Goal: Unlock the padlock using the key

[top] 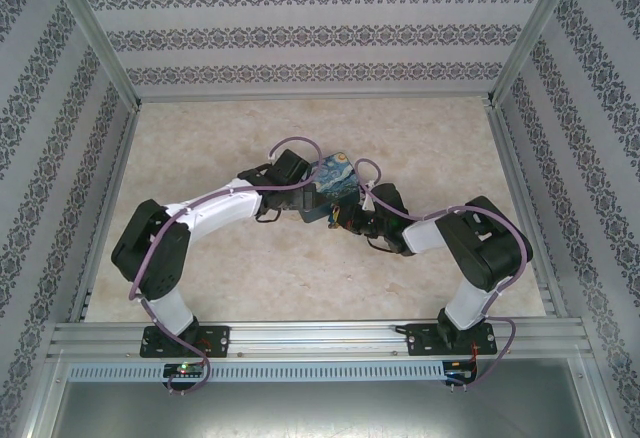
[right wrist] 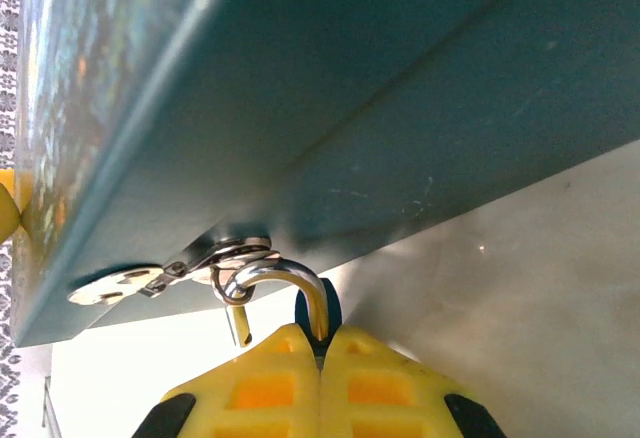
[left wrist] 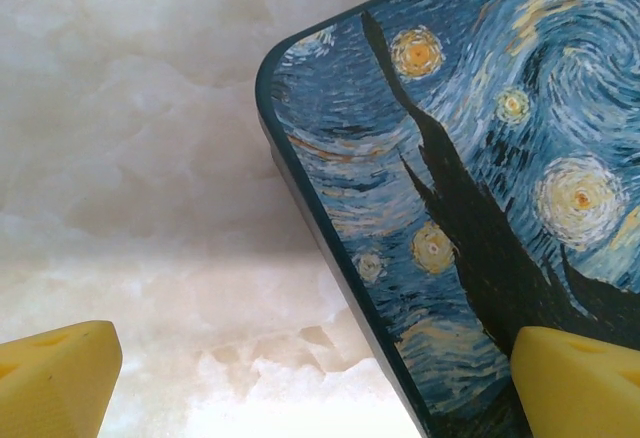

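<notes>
Clearly the right arm is the nearer one: my right gripper is clenched on the padlock, with a sliver of its blue body showing where the yellow fingers meet. The silvery shackle runs straight out from the fingertips, then curls through the hasp on the side wall of the Starry Night box. My left gripper is spread wide across the box's corner, grasping nothing.

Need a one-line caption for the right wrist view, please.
Right gripper shut on the blue padlock, its silvery shackle hooked through the hasp on the teal side of the painted box.
</notes>
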Tool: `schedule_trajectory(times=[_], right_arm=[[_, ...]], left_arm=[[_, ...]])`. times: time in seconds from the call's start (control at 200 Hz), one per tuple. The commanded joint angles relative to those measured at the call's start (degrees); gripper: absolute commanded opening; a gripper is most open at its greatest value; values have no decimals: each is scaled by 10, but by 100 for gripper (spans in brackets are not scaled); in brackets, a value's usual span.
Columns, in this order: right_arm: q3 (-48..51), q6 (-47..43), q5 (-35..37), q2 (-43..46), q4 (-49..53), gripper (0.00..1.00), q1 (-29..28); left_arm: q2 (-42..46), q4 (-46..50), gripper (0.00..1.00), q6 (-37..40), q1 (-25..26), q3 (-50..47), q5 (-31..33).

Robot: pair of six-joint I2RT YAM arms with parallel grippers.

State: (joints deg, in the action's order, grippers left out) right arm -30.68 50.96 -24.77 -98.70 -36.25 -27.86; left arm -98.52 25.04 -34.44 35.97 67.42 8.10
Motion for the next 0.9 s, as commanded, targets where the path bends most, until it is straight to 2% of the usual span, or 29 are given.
schedule_trajectory(times=[0.0,0.53,0.894], right_arm=[[15,29,16,4,-6,0,3],[26,103,37,12,-32,0,11],[12,109,35,20,-14,0,31]], left_arm=[[-18,23,100,15,11,6,21],[-34,16,100,7,23,-13,21],[-40,11,100,7,23,-23,13]])
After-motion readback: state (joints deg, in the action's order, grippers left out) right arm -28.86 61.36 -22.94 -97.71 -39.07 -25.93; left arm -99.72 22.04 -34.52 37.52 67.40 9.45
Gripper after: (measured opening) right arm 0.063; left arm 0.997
